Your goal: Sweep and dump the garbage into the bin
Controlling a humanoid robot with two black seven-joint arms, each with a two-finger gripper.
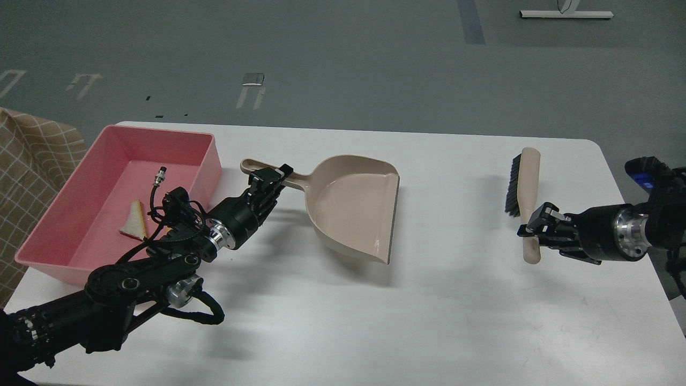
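The pink bin [206, 161] stands at the table's left. The white bread-like slice [135, 220] lies inside it; a sliver of the yellow sponge [169, 231] peeks from behind my left arm. My left gripper [272, 178] is shut on the handle of the beige dustpan [353, 206], which is empty and low over the table's middle. My right gripper [530, 231] is shut on the handle of the beige brush [524, 179] with black bristles, low over the table's right side.
The white table [455, 300] ends close behind the bin and at the right near my right arm. A checked tan cloth [29, 161] hangs left of the bin. Grey floor lies beyond.
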